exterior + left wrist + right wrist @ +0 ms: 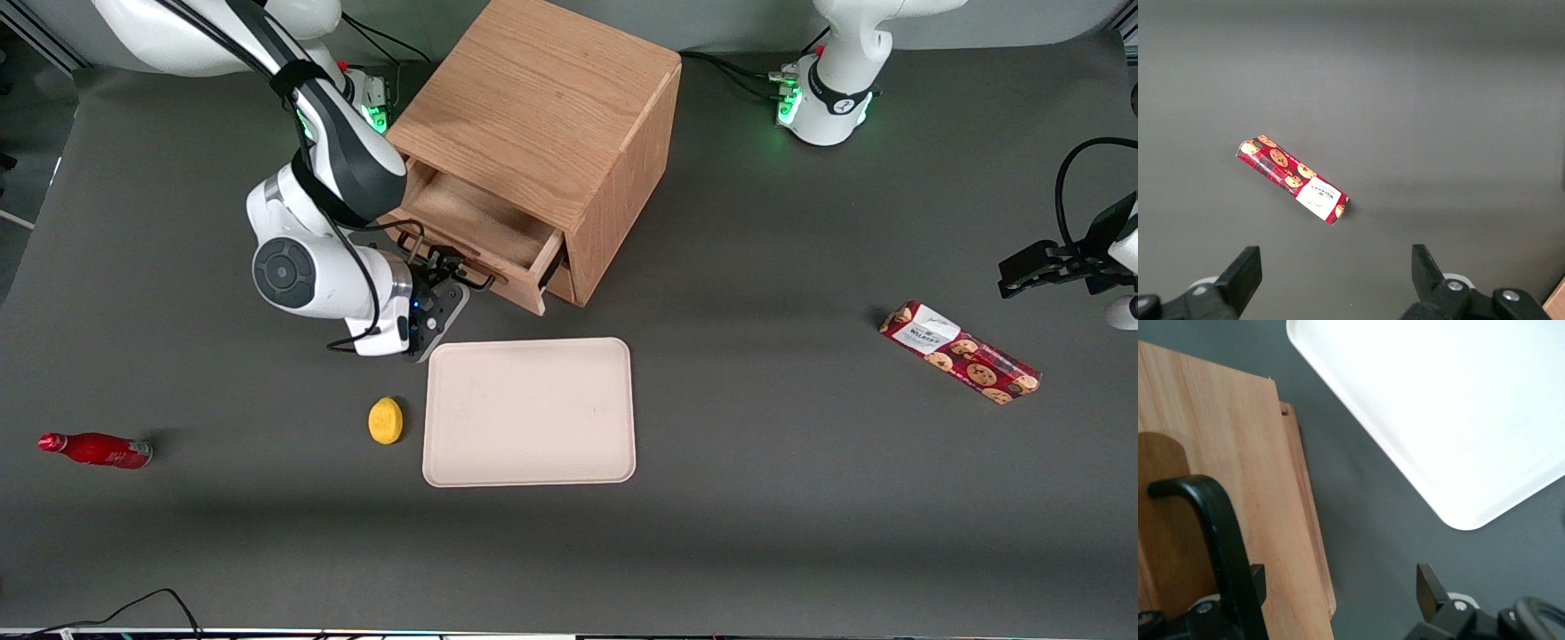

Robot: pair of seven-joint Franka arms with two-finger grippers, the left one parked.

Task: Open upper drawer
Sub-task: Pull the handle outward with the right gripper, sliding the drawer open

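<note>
The cube-shaped oak cabinet (533,98) stands at the back of the table. Its upper drawer (484,222) is pulled partway out, and its shallow wooden tray shows. The lower drawer is mostly hidden beneath it. My right gripper (442,271) is just in front of the upper drawer's front, at its thin black bar handle (483,283). In the right wrist view the gripper (1341,597) is open with its fingers wide apart. The handle (1215,533) runs past one finger (1257,587), over the drawer front (1218,433), and nothing is clamped.
A beige tray (529,411) lies flat just nearer the front camera than the drawer and also shows in the right wrist view (1438,407). A lemon (386,420) lies beside it. A red bottle (96,450) lies toward the working arm's end. A cookie box (960,352) (1291,180) lies toward the parked arm's end.
</note>
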